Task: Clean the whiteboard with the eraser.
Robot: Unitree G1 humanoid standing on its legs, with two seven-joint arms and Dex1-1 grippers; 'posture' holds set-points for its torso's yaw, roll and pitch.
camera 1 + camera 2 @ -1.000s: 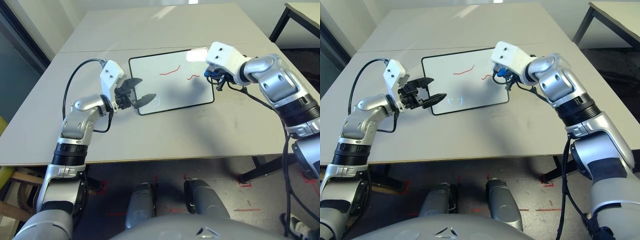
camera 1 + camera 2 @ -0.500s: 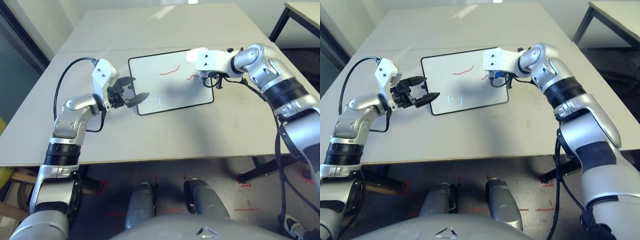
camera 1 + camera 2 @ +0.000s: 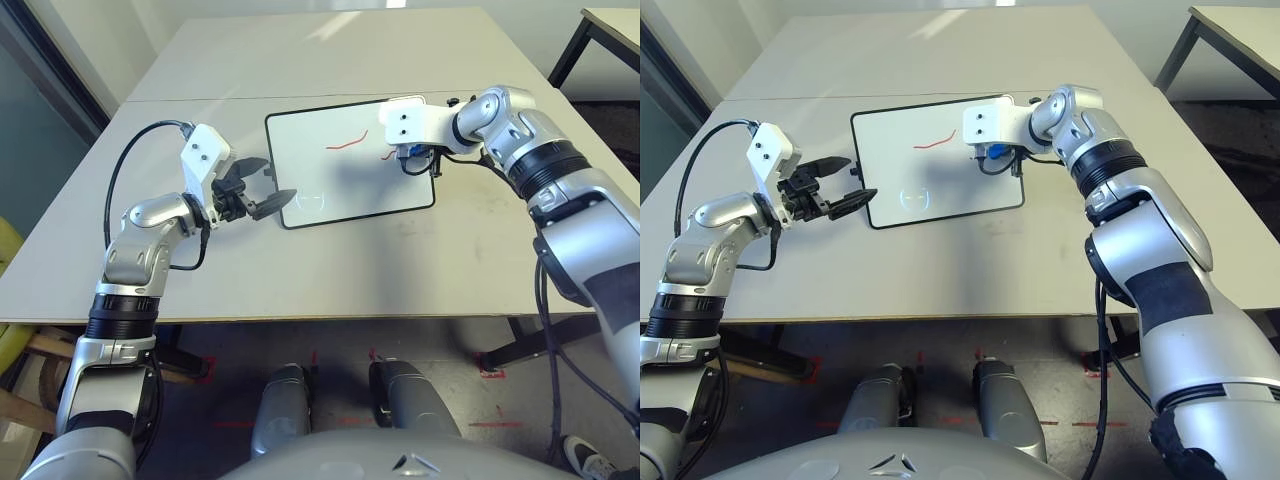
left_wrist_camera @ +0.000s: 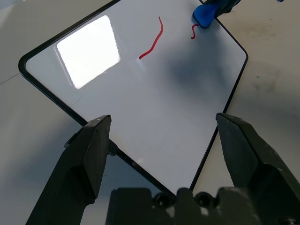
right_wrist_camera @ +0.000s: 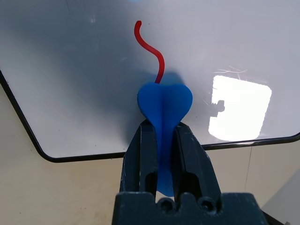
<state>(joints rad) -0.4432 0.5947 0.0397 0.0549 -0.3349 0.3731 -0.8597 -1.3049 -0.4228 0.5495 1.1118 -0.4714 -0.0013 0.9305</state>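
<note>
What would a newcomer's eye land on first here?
Probably the bright blue eraser, pinched in the right jaws over the whiteboard's edge, with a red squiggle running up to it. Next, the longer red line farther in on the board. Then the left jaws, spread wide at the board's other end.

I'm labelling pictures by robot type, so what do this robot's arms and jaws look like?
Both arms are glossy silver with rounded joints, black ribbed bands and dark patches. Each ends in a white block with small dark screw holes, the left one and the right one. Black cables loop alongside. The jaws are black and angular.
</note>
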